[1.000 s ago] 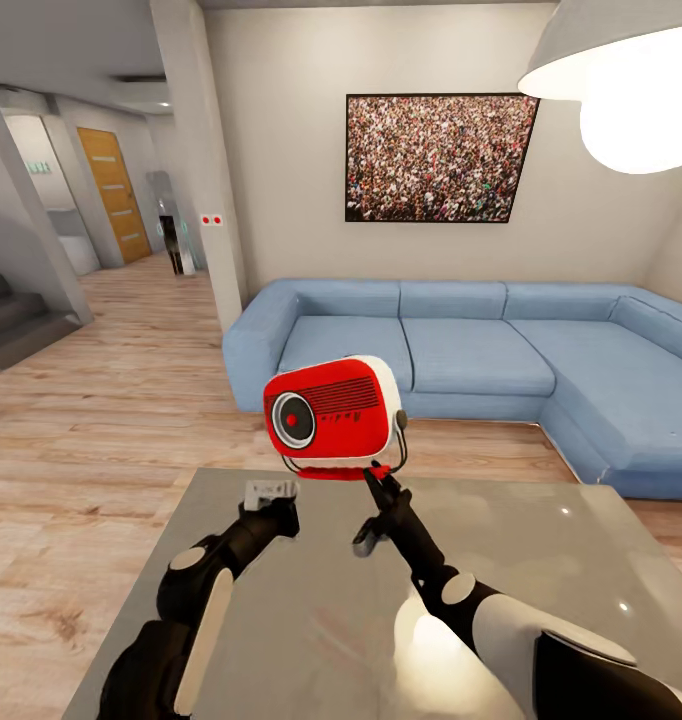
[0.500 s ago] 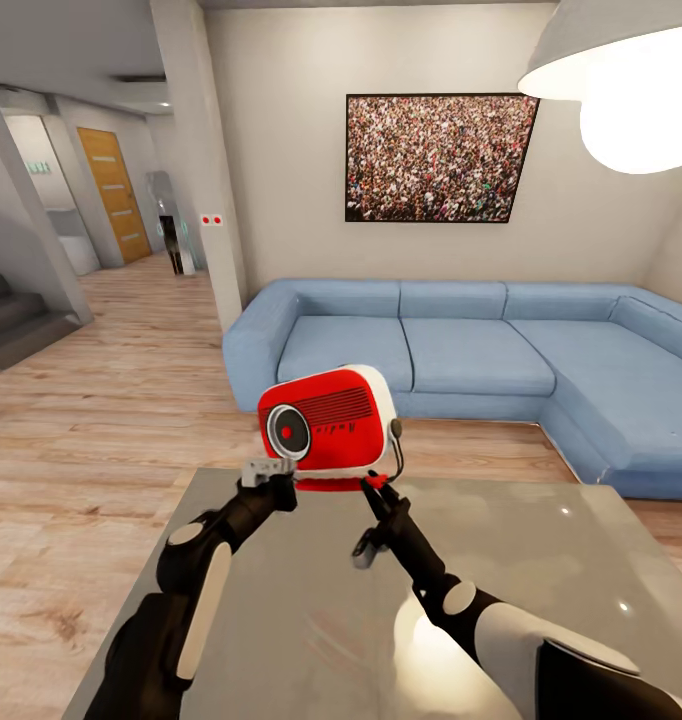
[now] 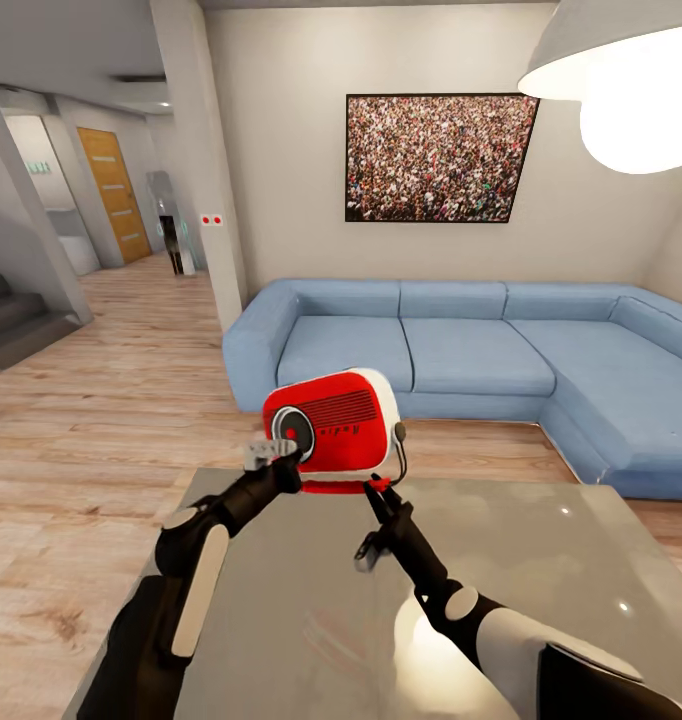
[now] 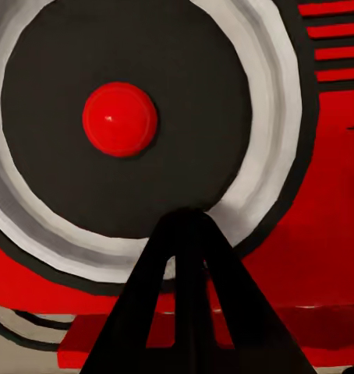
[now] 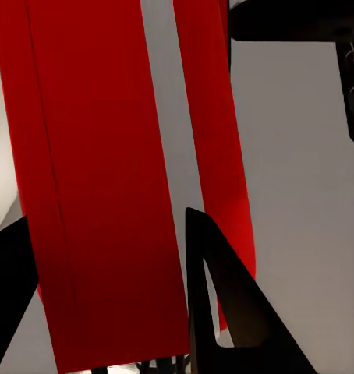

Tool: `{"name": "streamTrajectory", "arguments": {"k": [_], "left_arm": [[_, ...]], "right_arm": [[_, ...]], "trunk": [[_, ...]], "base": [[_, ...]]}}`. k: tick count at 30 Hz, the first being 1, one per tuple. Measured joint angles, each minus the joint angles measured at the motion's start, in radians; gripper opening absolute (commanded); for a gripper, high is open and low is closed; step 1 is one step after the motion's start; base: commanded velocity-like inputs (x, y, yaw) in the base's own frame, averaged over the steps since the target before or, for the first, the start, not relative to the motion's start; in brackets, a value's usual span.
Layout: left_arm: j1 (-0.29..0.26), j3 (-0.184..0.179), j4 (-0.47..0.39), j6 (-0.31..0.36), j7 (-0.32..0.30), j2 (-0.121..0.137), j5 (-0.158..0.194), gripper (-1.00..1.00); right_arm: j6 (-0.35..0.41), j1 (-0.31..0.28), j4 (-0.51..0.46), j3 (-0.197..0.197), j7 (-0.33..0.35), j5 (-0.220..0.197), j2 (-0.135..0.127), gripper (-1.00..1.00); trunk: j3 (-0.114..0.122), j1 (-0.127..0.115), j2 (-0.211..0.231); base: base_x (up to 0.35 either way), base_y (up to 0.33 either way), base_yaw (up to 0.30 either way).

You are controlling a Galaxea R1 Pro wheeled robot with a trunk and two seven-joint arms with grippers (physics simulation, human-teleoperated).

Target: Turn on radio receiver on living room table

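While radio receiver (image 3: 331,432) sits lifted over bench (image 3: 541,560) far edge | R fingers (image 5: 200,257) pinch its red base | L fingers (image 4: 189,257) pressed together at dial knob (image 4: 119,119) | looks light, rigid, glossy: hold base, press gently.

Black jointed arms — white shell panels.

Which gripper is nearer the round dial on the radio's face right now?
Left. The left gripper is right at the dial on the radio receiver; the right gripper grips its red base, away from the dial.
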Motion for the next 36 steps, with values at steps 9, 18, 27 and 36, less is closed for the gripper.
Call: {"name": "streamTrajectory", "arguments": {"k": [9, 18, 27, 36], "left_arm": [[-0.008, 0.125, 0.001, 0.002, -0.002, 0.041, 0.008, -1.0], [-0.009, 0.136, 0.005, 0.003, -0.001, 0.072, 0.007, -1.0], [-0.009, 0.156, 0.03, 0.003, 0.003, 0.088, -0.005, -1.0], [-0.005, 0.427, 0.423, -0.077, 0.009, 0.32, -0.01, -1.0]], "right_arm": [[-0.002, 0.011, 0.0, 0.047, 0.0, 0.027, 0.0, -1.0], [-0.001, 0.015, 0.0, 0.046, 0.0, 0.031, 0.0, -1.0], [-0.001, 0.018, 0.013, 0.034, 0.0, -0.008, -0.001, -1.0], [-0.006, 0.018, 0.026, -0.037, 0.0, -0.116, -0.041, -1.0]], "trunk": [[0.0, 0.0, 0.0], [0.0, 0.0, 0.0], [0.0, 0.0, 0.0], [0.0, 0.0, 0.0]], "base": [[0.0, 0.0, 0.0], [0.0, 0.0, 0.0], [0.0, 0.0, 0.0], [0.0, 0.0, 0.0]]}}
